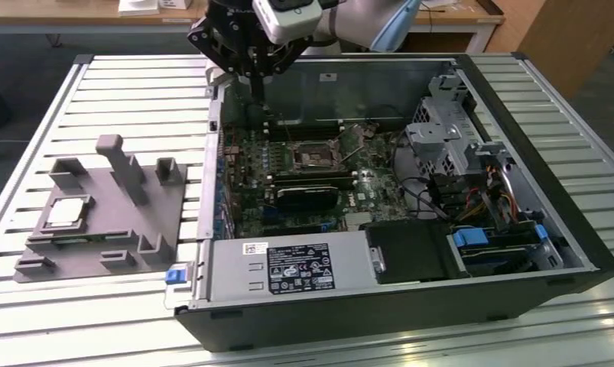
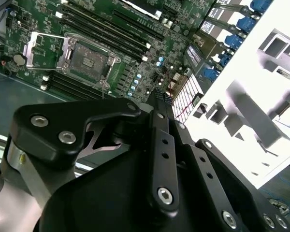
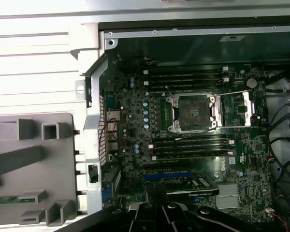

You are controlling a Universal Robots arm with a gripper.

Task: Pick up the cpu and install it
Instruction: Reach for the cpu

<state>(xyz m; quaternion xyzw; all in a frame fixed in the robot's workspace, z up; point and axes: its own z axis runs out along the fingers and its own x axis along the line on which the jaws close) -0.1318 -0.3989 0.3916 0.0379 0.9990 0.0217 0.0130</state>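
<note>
The slatted counter [image 1: 41, 99] carries the open computer case [image 1: 388, 321]. The end effector [image 1: 255, 86] hangs above the case's rear corner, drawn narrow and holding nothing. The grey fixture [image 1: 123, 191] stands well apart from the end effector, toward the exterior view's left. The empty socket [image 3: 191, 112], its retaining frame swung open, sits near and below it. The cpu [image 1: 67, 212] rests flat on the fixture, untouched, so the pickup step is not yet begun. In my judgement, a grasp calls for travel over to the fixture, an opening wider than the chip's edges, and a level descent.
</note>
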